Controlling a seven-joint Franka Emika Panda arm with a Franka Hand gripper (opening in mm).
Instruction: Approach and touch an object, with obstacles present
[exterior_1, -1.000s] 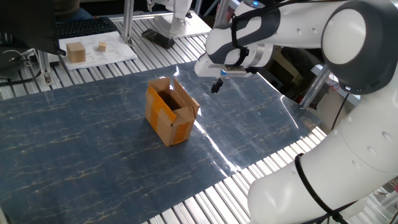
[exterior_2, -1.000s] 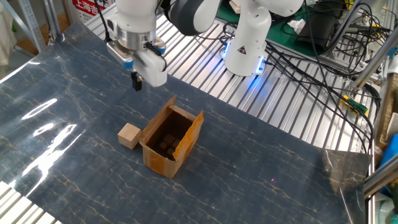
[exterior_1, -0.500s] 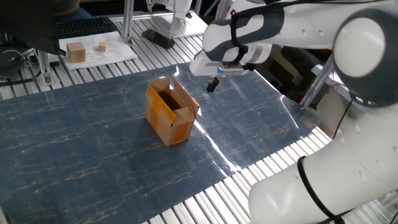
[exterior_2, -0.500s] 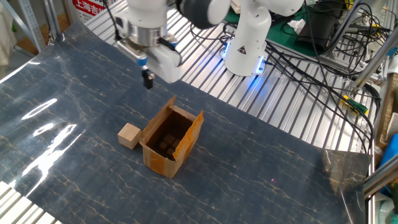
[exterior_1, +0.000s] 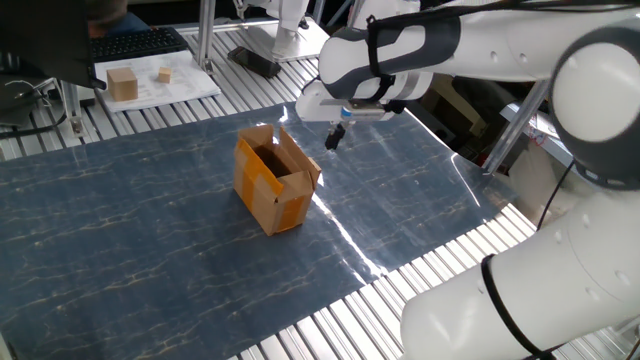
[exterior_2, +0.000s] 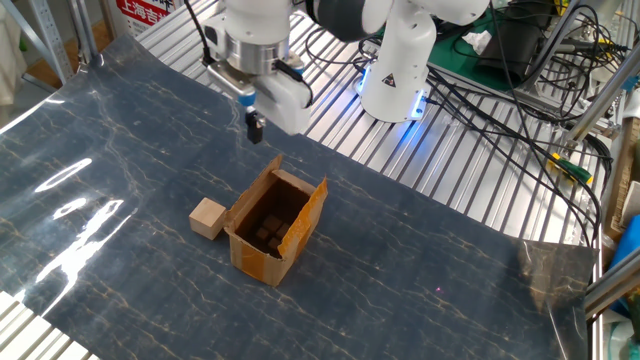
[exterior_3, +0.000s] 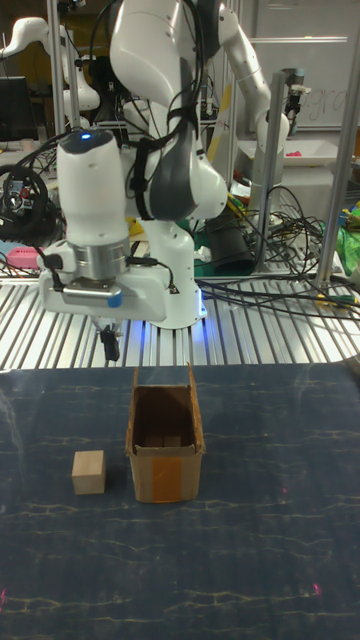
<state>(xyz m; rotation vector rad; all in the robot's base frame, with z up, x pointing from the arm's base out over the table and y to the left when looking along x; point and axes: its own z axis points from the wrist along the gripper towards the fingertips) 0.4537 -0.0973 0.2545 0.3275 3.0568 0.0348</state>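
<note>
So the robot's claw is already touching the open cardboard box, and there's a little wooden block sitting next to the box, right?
Not quite. The gripper is not touching the cardboard box; it hangs in the air beyond the box's far flap, with a clear gap, as the other fixed view shows. The rest is right: the box is open, and a little wooden block sits next to it on the mat.

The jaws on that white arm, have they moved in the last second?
Yes. In the other fixed view the gripper has moved a little to the right, staying behind the cardboard box, still above and clear of it.
</note>
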